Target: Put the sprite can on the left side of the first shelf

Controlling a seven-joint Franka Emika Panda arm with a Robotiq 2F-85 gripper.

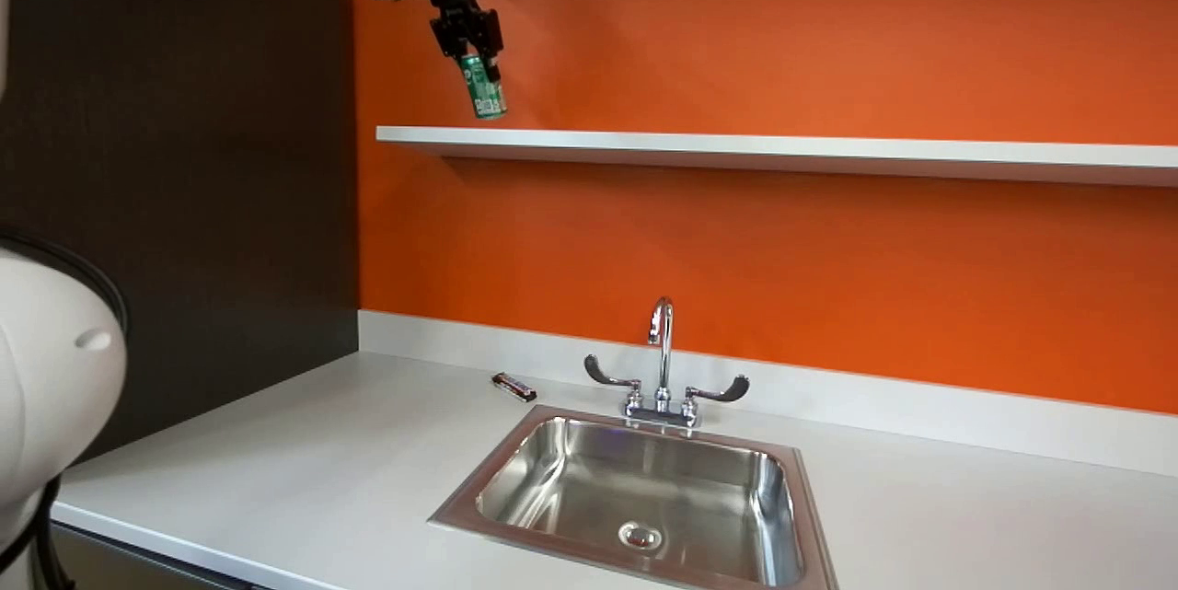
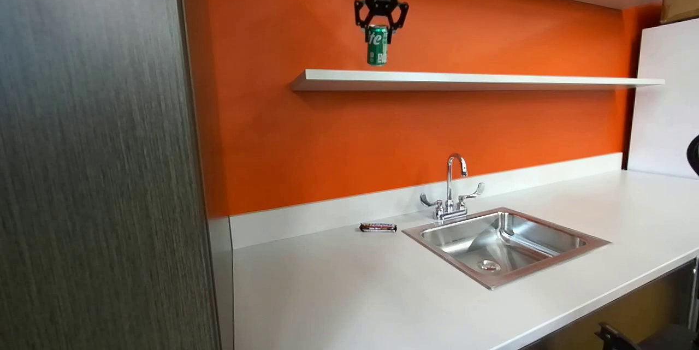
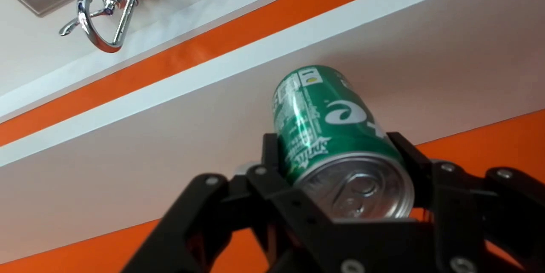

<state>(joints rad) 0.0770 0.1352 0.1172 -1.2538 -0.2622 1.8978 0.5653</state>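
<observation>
The sprite can (image 3: 336,136) was coloured green, lettered in white and topped with silver; the end effector (image 2: 378,37) was finished in black. White was shown by the first shelf (image 1: 773,145) and the desk (image 2: 327,290), orange by the wall (image 1: 828,259), and fine dark streaking by the panel (image 2: 98,153).

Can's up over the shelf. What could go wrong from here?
The can looks tilted in an exterior view, so it may land on its rim and tip.
Opening the end effector now could drop it: both exterior views show a gap between its base and the shelf.
In the wrist view its base looks near the shelf's front edge; released too far forward, it might fall to the counter.
</observation>
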